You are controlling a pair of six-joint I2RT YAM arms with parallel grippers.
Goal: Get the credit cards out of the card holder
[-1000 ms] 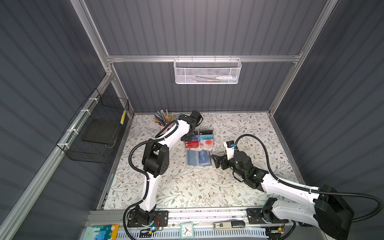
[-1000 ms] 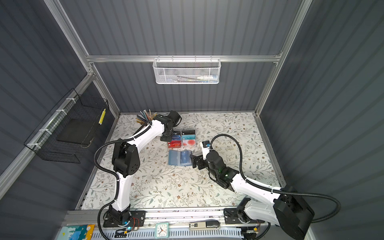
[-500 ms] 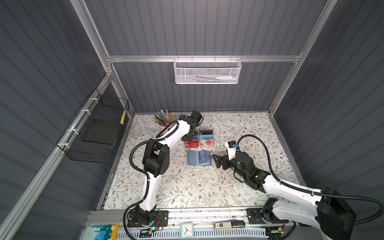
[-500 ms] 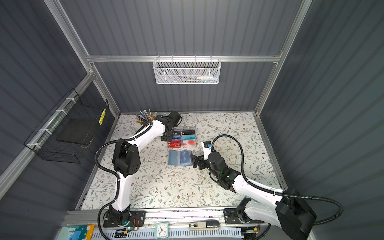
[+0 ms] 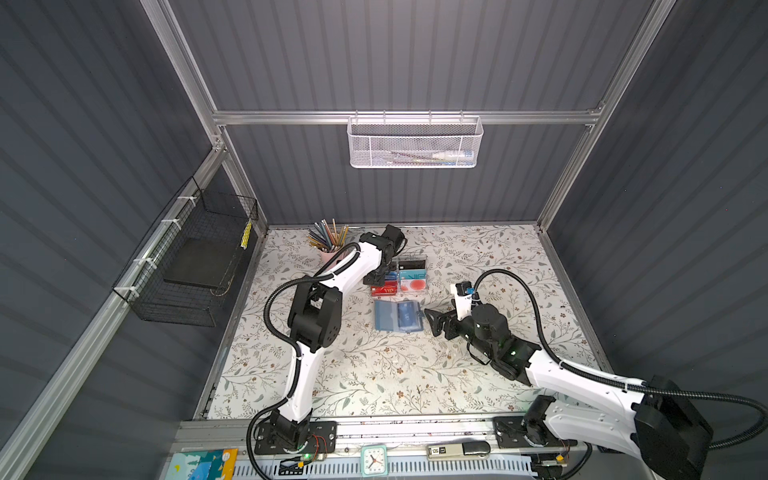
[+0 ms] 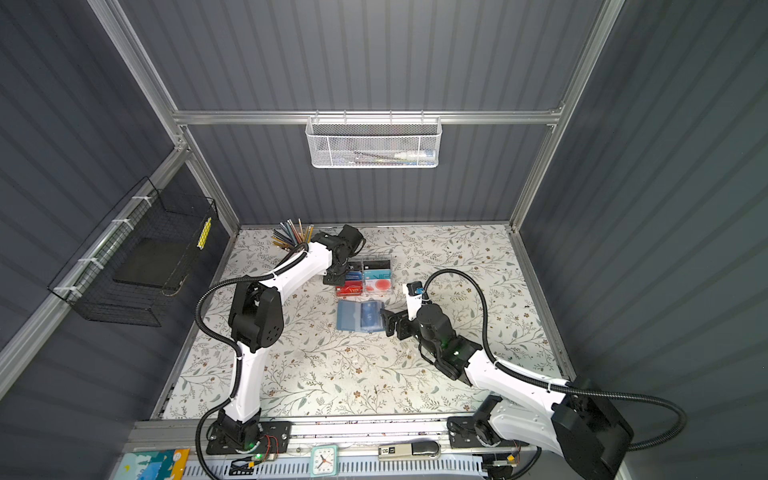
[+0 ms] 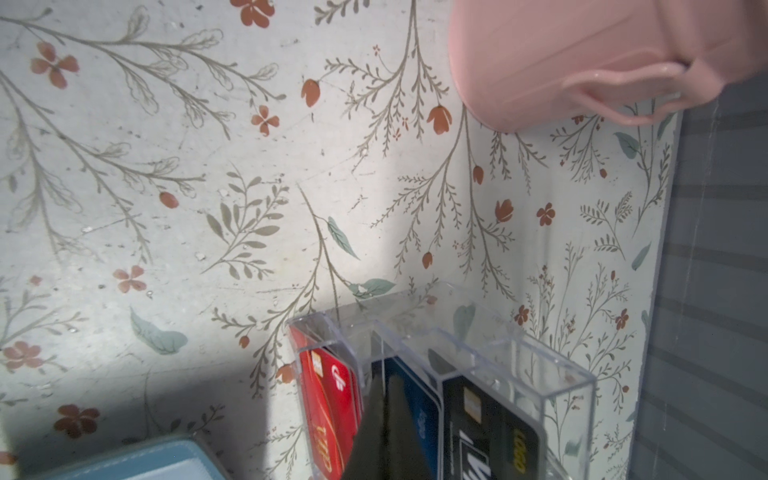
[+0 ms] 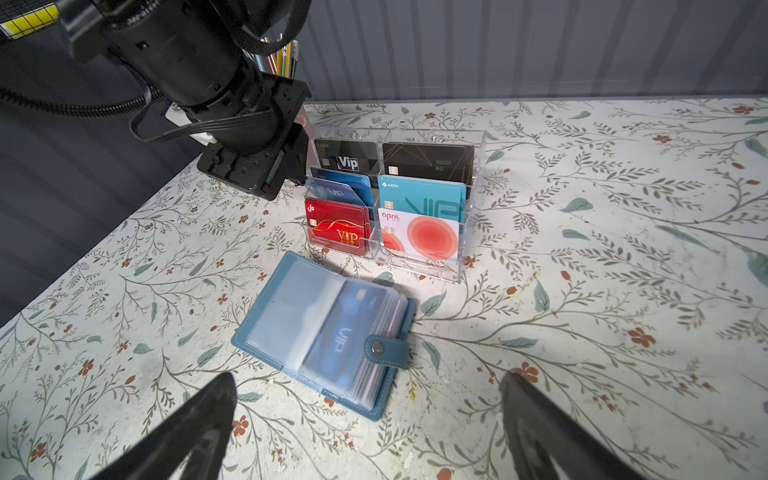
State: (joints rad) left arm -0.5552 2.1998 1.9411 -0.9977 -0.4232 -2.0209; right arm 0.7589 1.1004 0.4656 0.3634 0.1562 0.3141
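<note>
The right gripper (image 5: 431,322) hovers, jaws wide apart, beside the open blue-grey booklet card holder (image 8: 291,316); the left gripper (image 7: 380,419), jaws together, sits at the clear acrylic rack (image 8: 469,232).

This was a robot test cell of the kind found in a lab. Grey ribbed wall panels (image 5: 395,54) boxed in a small table (image 5: 374,382) on three sides, held by a bare aluminium frame (image 5: 407,117). A left arm (image 5: 301,374) and a right arm (image 5: 582,384), both white and black with looping cables, were bolted to a metal rail (image 5: 415,430) along the table's front edge. The rest looked like staged office props. The table had a floral covering and carried a pink cup (image 7: 540,54) of pencils (image 5: 328,235), a clear card rack (image 8: 415,208) and an open card holder (image 5: 398,316). A white mesh basket (image 5: 415,143) and a black wire basket (image 5: 195,266) hung on the walls. A small clock (image 5: 374,460) sat by the rail.
</note>
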